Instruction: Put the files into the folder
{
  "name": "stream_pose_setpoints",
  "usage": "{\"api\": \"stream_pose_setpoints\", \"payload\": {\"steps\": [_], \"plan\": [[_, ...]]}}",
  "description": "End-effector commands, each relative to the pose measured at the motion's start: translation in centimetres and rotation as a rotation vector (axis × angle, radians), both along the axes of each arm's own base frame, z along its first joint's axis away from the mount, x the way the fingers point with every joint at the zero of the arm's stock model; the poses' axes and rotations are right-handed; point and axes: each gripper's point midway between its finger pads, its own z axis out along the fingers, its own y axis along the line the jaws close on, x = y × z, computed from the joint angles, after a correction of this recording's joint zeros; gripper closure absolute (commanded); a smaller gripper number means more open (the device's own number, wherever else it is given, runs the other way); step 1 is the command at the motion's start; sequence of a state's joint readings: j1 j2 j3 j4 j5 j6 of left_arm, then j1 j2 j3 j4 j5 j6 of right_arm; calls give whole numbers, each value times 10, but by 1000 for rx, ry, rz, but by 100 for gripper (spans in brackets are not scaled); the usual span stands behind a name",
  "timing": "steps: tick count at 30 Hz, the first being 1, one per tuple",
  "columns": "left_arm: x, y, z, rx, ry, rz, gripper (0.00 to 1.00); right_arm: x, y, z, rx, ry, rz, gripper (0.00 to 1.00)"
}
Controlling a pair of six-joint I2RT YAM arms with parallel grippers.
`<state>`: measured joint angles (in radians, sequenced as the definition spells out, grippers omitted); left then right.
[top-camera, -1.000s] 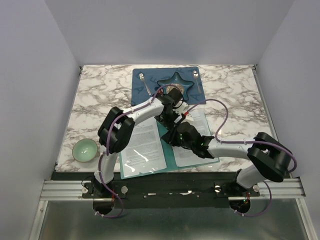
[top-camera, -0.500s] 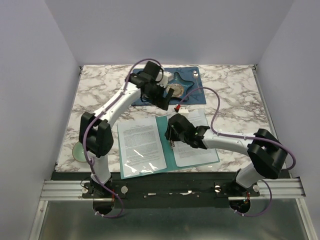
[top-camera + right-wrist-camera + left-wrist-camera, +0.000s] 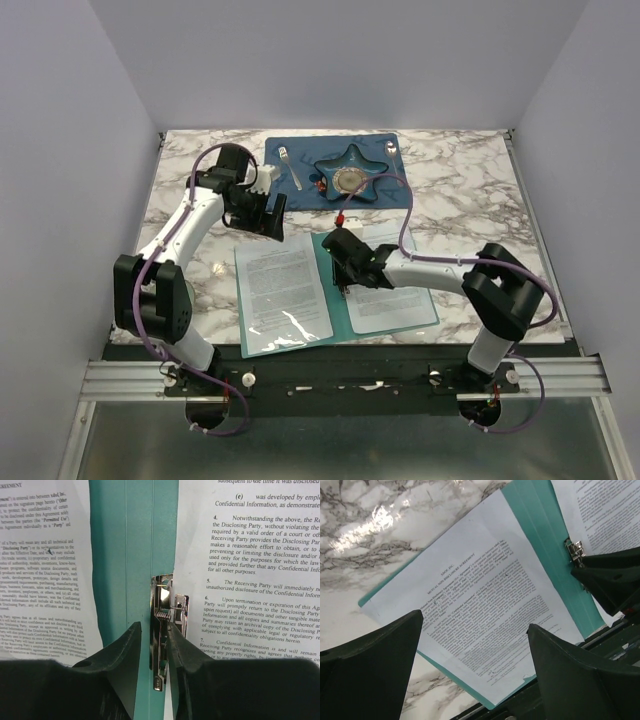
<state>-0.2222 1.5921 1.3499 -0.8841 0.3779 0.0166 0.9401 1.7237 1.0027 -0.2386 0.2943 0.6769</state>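
- Already the files [image 3: 285, 285] lie inside the open folder [image 3: 339, 318], one printed sheet on its left half and another on its right. The folder lies flat on the marble table [image 3: 470, 190], near the arm bases.
- At the spine sits the silver clip [image 3: 167, 615], touching the inner edge of the right-hand sheet. Its long axis runs along the spine, pointing away from the bases.
- Directly over it is the right gripper [image 3: 154, 630], a finger on each side of the clip's near end. The jaws are drawn to a narrow gap, and I cannot tell whether they pinch the lever.
- Off past the folder's far-left corner hangs the left gripper [image 3: 475, 625], jaws wide apart and holding nothing.
- Judging from this, the coming move turns on the clip, and the right arm is plainly the nearer one.
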Motion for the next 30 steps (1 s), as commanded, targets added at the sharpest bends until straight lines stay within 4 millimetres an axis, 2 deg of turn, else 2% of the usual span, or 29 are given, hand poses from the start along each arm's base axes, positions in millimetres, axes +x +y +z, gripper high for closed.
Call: {"api": "stream_pose_setpoints", "payload": {"steps": [1, 9, 13, 14, 16, 17, 23, 27, 30], "plan": [[-14, -1, 12, -43, -37, -41, 1, 0, -3, -8, -57, 30, 21, 65], [-24, 1, 12, -50, -39, -48, 1, 1, -4, -13, -121, 50, 46, 65], [-25, 4, 11, -41, -44, -49, 1, -2, -6, -21, -170, 92, 61, 65], [-26, 5, 11, -40, -43, -49, 1, -8, -12, -32, -216, 130, 69, 66], [-25, 6, 11, -39, -52, -46, 1, -8, -13, -34, -248, 149, 70, 69], [-26, 6, 11, -40, -54, -46, 1, -12, -19, -42, -288, 177, 70, 70], [-26, 10, 8, -36, -50, -36, 1, -20, -36, -53, -359, 207, 34, 83], [-24, 15, 5, -21, -51, -28, 1, -19, -44, -51, -365, 190, -20, 99], [-24, 16, 4, -34, -49, -30, 1, -18, -44, -41, -313, 165, -72, 99]]}}
